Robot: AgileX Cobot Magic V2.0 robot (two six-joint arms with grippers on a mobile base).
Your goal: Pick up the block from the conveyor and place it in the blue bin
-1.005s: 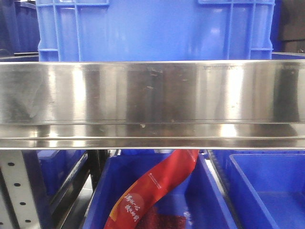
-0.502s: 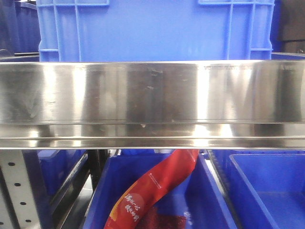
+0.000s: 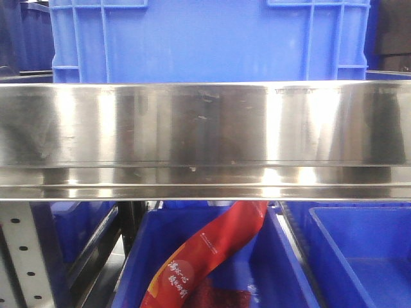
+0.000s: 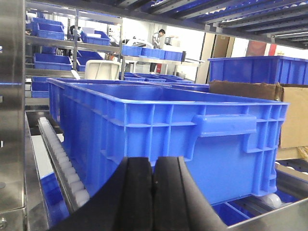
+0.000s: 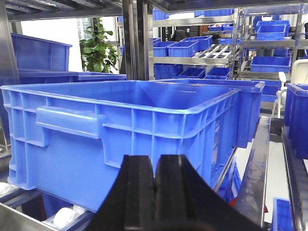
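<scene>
A large blue bin stands on the shelf behind a steel rail. It fills the left wrist view and the right wrist view, and what shows of its inside holds nothing. My left gripper hangs in front of the bin's near wall with its black fingers pressed together and nothing between them. My right gripper is likewise shut on nothing, facing the bin's other corner. The block is out of view.
A wide stainless steel rail crosses the front view. Below it, another blue bin holds a red packet. White rollers run under the big bin. A cardboard box and racks of more blue bins stand behind.
</scene>
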